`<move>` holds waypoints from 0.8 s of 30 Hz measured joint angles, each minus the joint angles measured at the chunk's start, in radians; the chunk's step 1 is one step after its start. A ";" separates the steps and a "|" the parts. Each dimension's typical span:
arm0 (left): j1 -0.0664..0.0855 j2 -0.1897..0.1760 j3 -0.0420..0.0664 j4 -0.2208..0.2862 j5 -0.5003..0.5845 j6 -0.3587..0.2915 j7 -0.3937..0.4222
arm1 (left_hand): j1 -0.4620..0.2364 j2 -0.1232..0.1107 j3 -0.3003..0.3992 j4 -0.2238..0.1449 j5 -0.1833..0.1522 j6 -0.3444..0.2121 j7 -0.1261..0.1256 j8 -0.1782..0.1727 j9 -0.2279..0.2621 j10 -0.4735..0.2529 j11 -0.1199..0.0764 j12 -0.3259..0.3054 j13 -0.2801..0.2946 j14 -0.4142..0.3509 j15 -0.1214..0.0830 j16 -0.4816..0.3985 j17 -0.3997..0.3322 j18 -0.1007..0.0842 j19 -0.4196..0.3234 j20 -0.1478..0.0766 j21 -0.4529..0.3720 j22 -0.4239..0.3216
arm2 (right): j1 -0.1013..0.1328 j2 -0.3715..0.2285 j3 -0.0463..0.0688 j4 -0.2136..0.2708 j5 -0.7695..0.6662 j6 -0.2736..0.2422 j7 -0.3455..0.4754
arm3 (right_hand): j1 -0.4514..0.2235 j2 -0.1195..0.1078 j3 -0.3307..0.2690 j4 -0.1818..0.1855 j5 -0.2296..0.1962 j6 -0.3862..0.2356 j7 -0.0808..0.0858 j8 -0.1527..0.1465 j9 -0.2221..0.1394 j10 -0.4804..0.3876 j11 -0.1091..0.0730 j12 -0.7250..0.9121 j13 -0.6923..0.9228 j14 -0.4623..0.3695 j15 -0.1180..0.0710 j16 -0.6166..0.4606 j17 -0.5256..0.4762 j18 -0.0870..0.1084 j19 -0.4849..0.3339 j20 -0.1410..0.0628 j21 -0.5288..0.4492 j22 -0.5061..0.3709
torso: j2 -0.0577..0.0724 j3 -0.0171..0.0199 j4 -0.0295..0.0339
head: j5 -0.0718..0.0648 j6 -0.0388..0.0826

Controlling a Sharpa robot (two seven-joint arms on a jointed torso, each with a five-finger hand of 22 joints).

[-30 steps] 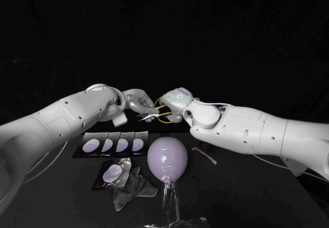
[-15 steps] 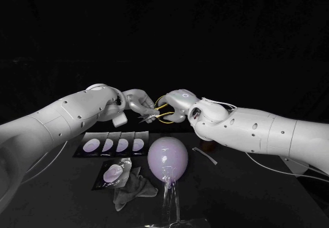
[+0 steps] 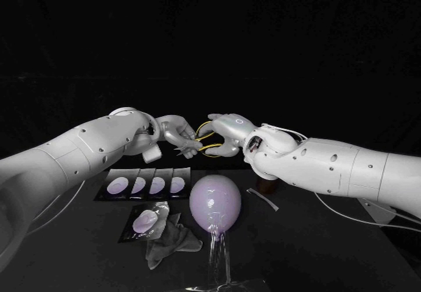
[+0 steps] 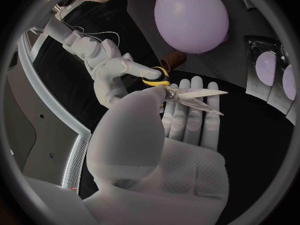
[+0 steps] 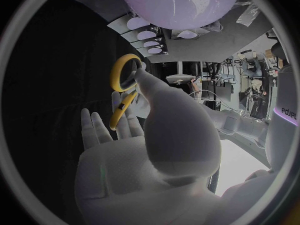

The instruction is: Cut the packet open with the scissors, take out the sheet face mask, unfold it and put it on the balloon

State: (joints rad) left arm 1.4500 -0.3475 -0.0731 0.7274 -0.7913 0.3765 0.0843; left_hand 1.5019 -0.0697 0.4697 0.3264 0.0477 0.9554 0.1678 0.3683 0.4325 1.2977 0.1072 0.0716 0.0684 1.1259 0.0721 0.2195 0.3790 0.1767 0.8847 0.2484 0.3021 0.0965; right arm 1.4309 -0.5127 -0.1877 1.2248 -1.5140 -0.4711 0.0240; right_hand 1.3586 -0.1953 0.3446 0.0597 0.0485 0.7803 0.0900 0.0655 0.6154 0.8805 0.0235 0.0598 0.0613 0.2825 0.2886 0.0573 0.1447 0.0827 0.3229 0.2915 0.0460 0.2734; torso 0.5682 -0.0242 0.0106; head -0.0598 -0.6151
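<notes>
The left hand (image 3: 178, 132) and right hand (image 3: 226, 131) meet above the far side of the table (image 3: 337, 249), bridged by the scissors (image 3: 204, 141). Below, the balloon (image 3: 215, 204) blocks the middle, and 4 packets (image 3: 147, 184) and an opened packet (image 3: 145, 223) lie to its left. Open table lies to its right, beyond a thin strip (image 3: 261, 199).

Black cloth backdrop (image 3: 210, 55) behind, stretched across the full width of the head view, faintly creased, taking almost no light. Below it a black table (image 3: 342, 249), matt, reaching both side edges, its far edge lost against the cloth. Dim all round, with only a weak sheen on the tabletop toward the near side
</notes>
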 measured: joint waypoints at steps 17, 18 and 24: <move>-0.005 -0.001 -0.004 0.007 -0.010 0.023 -0.039 | -0.016 -0.002 0.009 -0.001 -0.002 -0.004 -0.004 0.008 0.020 0.004 -0.004 -0.008 0.000 0.007 0.000 0.000 0.006 -0.007 0.000 0.000 0.007 0.002 | 0.007 -0.003 0.007 0.032 -0.194 0.043 -0.046 | 0.184 -0.005 -0.078 0.206 0.000 0.044 -0.045 0.050 -0.120 0.023 0.038 0.055 0.022 0.204 -0.017 0.048 0.049 -0.002 -0.043 -0.002 -0.002 -0.082 | 0.000 0.0002 0.0008 | -0.001 -0.001; -0.005 0.000 -0.003 0.007 -0.008 0.025 -0.040 | -0.018 -0.002 0.009 -0.001 -0.002 -0.004 -0.004 0.008 0.021 0.005 -0.006 -0.008 0.000 0.007 0.000 0.000 0.006 -0.007 0.000 0.000 0.007 0.002 | 0.007 -0.005 0.007 0.033 -0.182 0.036 -0.039 | 0.188 -0.001 -0.063 0.203 0.000 0.056 -0.043 0.051 -0.128 0.038 0.041 0.056 0.023 0.268 -0.021 0.068 0.070 -0.006 -0.043 -0.002 -0.002 -0.084 | 0.000 0.0000 0.0007 | -0.002 -0.001; -0.003 -0.002 -0.002 0.005 0.004 0.033 -0.044 | -0.018 -0.002 0.010 -0.001 -0.006 -0.004 -0.003 0.008 0.021 0.011 -0.004 -0.008 0.000 0.011 -0.004 0.000 0.008 -0.008 0.000 0.000 0.007 0.003 | 0.005 -0.009 0.005 0.028 -0.117 0.027 -0.014 | 0.172 -0.007 -0.029 0.209 0.000 0.045 -0.030 0.023 -0.151 0.046 0.056 0.012 0.000 0.105 -0.008 0.016 0.009 -0.007 -0.047 0.002 -0.002 -0.101 | -0.001 0.0000 0.0001 | -0.002 -0.002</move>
State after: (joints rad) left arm 1.4475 -0.3493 -0.0756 0.7325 -0.7877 0.4091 0.0406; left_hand 1.4838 -0.0714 0.4792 0.3253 0.0416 0.9519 0.1643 0.3763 0.4534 1.3086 0.1032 0.0640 0.0681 1.1368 0.0682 0.2195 0.3868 0.1692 0.8846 0.2484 0.3087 0.0995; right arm 1.4363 -0.5219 -0.1824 1.2529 -1.6310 -0.4445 0.0102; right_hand 1.5305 -0.2023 0.3155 0.2688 0.0483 0.8252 0.0599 0.0889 0.4642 0.9264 0.0792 0.0720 0.0615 0.3870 0.2807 0.0730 0.1539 0.0760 0.2759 0.2937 0.0442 0.1726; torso 0.5674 -0.0242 0.0107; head -0.0617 -0.6173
